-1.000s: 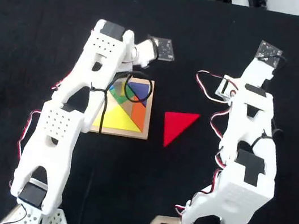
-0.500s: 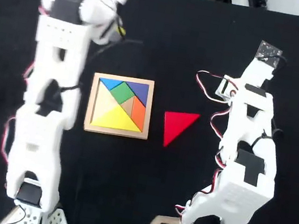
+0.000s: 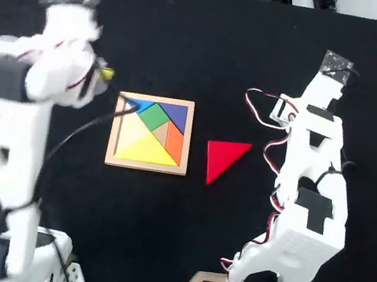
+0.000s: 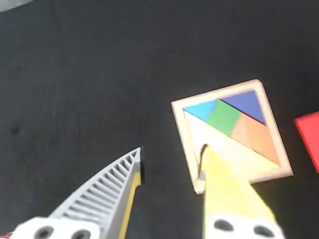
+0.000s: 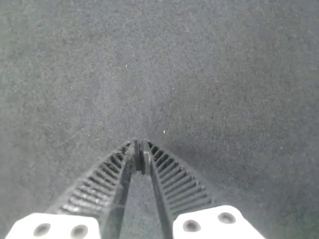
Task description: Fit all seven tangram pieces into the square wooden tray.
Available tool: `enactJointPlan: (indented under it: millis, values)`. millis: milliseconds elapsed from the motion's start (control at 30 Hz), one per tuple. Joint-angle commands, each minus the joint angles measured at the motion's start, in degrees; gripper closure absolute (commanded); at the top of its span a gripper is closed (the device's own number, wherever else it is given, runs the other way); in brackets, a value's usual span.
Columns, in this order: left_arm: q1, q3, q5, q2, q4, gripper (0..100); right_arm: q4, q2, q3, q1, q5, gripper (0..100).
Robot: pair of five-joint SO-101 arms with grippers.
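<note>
Just left of centre in the high view, the square wooden tray (image 3: 145, 167) lies flat on the black counter (image 3: 260, 59), and it's nearly full. Along its upper edge run a light blue triangle (image 3: 135, 105), a green square (image 3: 153, 116) and a dark blue piece (image 3: 177, 115). Down the right side sits an orange piece (image 3: 175, 144) with a small tan piece (image 3: 161, 133) tucked against it. A big yellow triangle (image 3: 147, 151) fills the bottom. One pale, wood-coloured triangular patch shows on the tray's left side; whether that's bare floor or a piece, I cannot tell.

Out on the cloth, right of the tray and apart from it, lies the red triangle (image 3: 223, 158), flat, not in the tray and touching nothing else.

Over at the left edge the left arm (image 3: 9, 133) stands tall. Its wrist view looks down on the tray (image 4: 185, 144), with the red triangle (image 4: 310, 134) beyond it. The left hand (image 4: 171, 149) has its grey and yellow fingers (image 4: 229, 189) about half open, gripping nothing.

At the right side of the frame the right arm (image 3: 304, 204) points toward the upper right. The right hand (image 5: 139, 149) has its fingers pressed together over bare black cloth, with nothing between them.
</note>
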Motion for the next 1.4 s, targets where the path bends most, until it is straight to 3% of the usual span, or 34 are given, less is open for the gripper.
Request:
enactJointPlan:
  millis: [0,200,367,633,867,1067,1367]
  values:
    - [-3.74,25.89,2.9,-11.34,-17.85,82,-0.62,-0.92,-2.68,-0.79,0.79,98.6]
    - [-4.79,51.38,11.16,-22.95,-37.89,82,-0.62,-0.92,-2.68,-0.79,0.79,98.6]
    - [-4.88,61.76,13.54,-27.87,-47.47,82,-0.62,-0.92,-2.68,-0.79,0.79,98.6]
    - [-4.44,80.13,14.07,-27.87,-70.51,82,-0.62,-1.01,-2.68,-0.7,0.79,98.6]
    - [-4.7,82.59,14.07,-27.87,-74.46,82,5.27,-6.81,-1.63,-1.93,0.79,98.6]
    - [-4.62,85.49,14.07,-27.87,-80.0,82,4.75,-18.59,8.4,-7.03,5.45,98.7]
    - [-6.9,86.81,14.07,-28.66,-81.32,82,-16.88,-50.42,39.69,-8.97,5.89,98.5]
